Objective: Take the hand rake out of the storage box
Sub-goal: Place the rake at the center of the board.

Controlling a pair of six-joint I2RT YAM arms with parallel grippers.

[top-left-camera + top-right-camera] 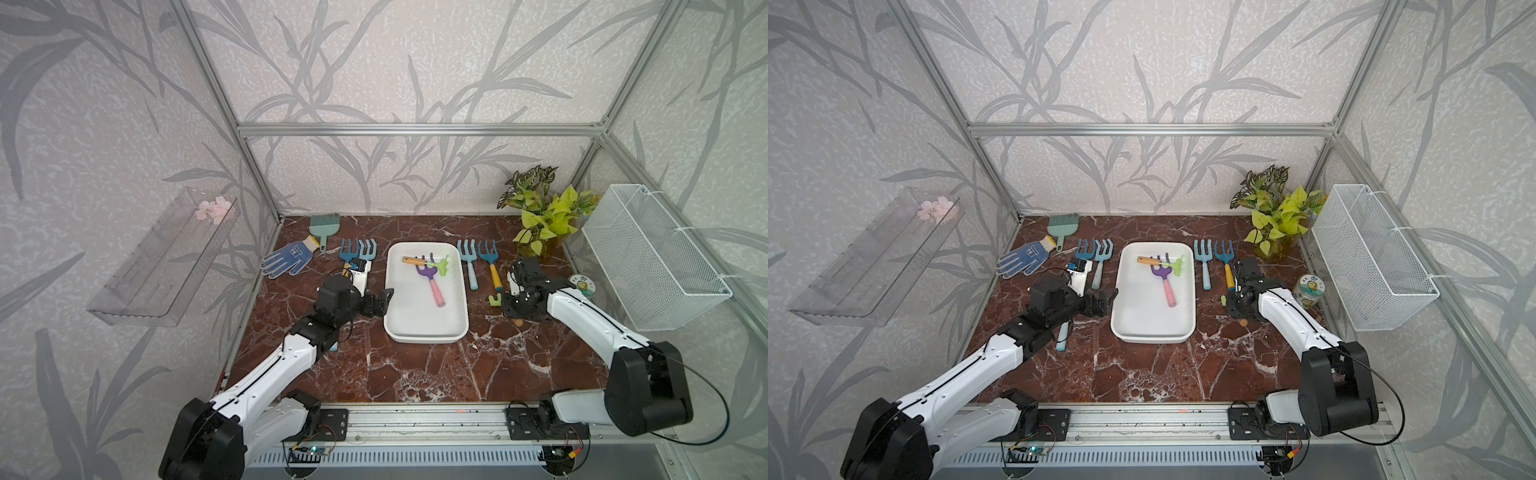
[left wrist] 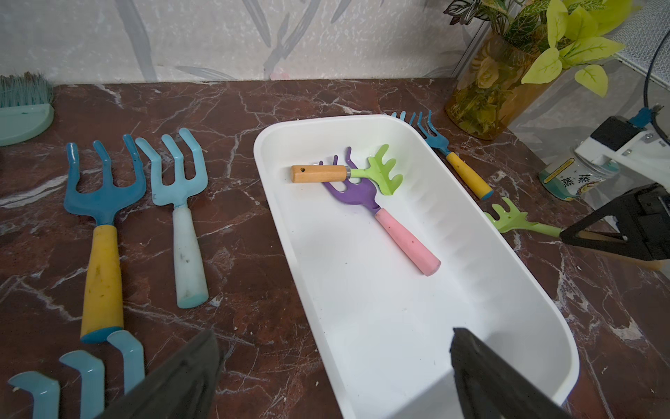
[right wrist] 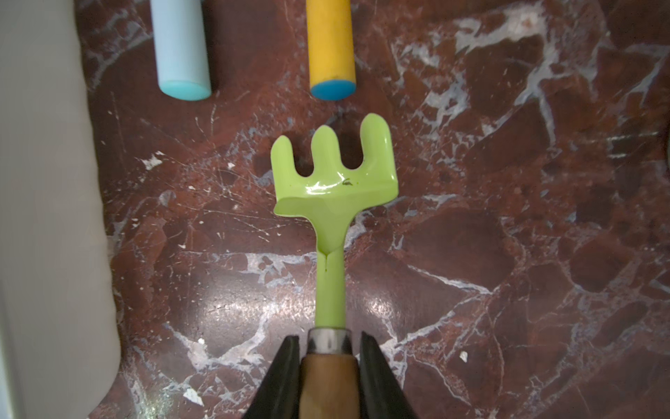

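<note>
The white storage box lies mid-table. Inside it a green hand rake with a wooden handle lies across a purple rake with a pink handle. My right gripper is shut on the wooden handle of another green hand rake. That rake is outside the box, right of it, low over the marble. My left gripper is open and empty, its fingers on either side of the box's left rim.
Two blue rakes lie left of the box, and another light blue one lies under my left arm. Two more lie to the box's right. A glove, brush, plant, jar, wire basket and clear wall tray ring the table.
</note>
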